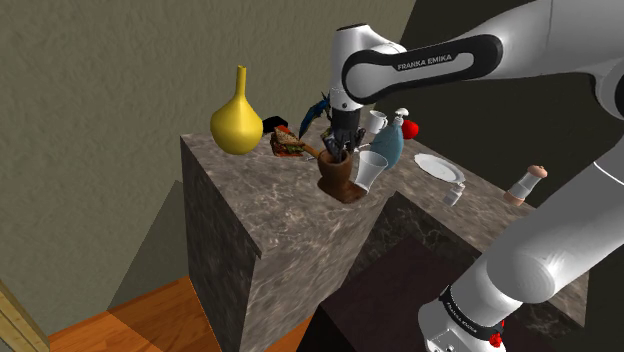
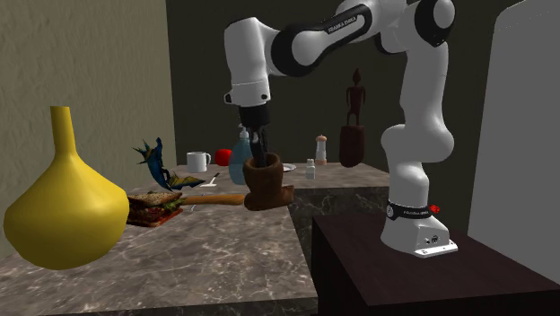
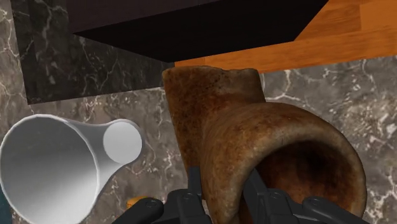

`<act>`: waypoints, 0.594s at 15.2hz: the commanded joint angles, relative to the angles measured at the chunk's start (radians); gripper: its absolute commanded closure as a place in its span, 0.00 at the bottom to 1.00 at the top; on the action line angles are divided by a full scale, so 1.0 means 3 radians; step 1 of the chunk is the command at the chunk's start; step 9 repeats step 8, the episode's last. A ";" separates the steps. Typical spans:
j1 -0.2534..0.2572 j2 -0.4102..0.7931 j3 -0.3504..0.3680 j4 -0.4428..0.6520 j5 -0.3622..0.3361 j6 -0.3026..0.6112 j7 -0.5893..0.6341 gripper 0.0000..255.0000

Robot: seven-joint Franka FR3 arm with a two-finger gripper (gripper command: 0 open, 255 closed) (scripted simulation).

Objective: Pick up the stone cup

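Where the edge of the marble worktop [image 1: 300,235] steps back around the dark stand [image 2: 449,278], a brown cup [image 1: 338,175] with a rough, mottled surface is seen close to that inner corner. Its wall is clamped at the rim by the jaws. In the wrist view one jaw is set inside the mouth of the cup [image 3: 267,146] and the other against the outside, and both are pressed to the wall. The cup is kept upright. Whether its foot rests on the worktop or is raised a little off it cannot be told. The white arm [image 1: 430,60] is bent down over it from above.

Just beside the brown cup, but apart from it, a white flared cup [image 1: 371,168] is stood on its narrow foot. Behind these two, toward the back edge, a blue bottle [image 1: 390,142], a white mug [image 1: 377,122] and a small red thing [image 1: 411,129] are grouped. Further along the worktop, well apart from the brown cup, a white plate [image 1: 435,165], a small glass [image 1: 455,194] and a shaker [image 1: 527,183] are set out.

At an outer corner of the worktop a yellow vase [image 1: 237,122] with a long neck is placed. Between it and the brown cup a sandwich [image 2: 153,206] is laid, with a blue figurine [image 2: 154,160] behind it. A dark statue [image 2: 354,121] is stood near the back edge.
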 commanded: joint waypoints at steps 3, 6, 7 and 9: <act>-0.0001 -0.0051 -0.0005 0.0127 0.0017 -0.0171 -0.0041 1.00; -0.0001 -0.0082 -0.0006 0.0229 0.0027 -0.0301 -0.0067 1.00; -0.0001 -0.0084 -0.0006 0.0234 0.0028 -0.0307 -0.0068 1.00; -0.0001 -0.0083 -0.0006 0.0235 0.0028 -0.0307 -0.0068 1.00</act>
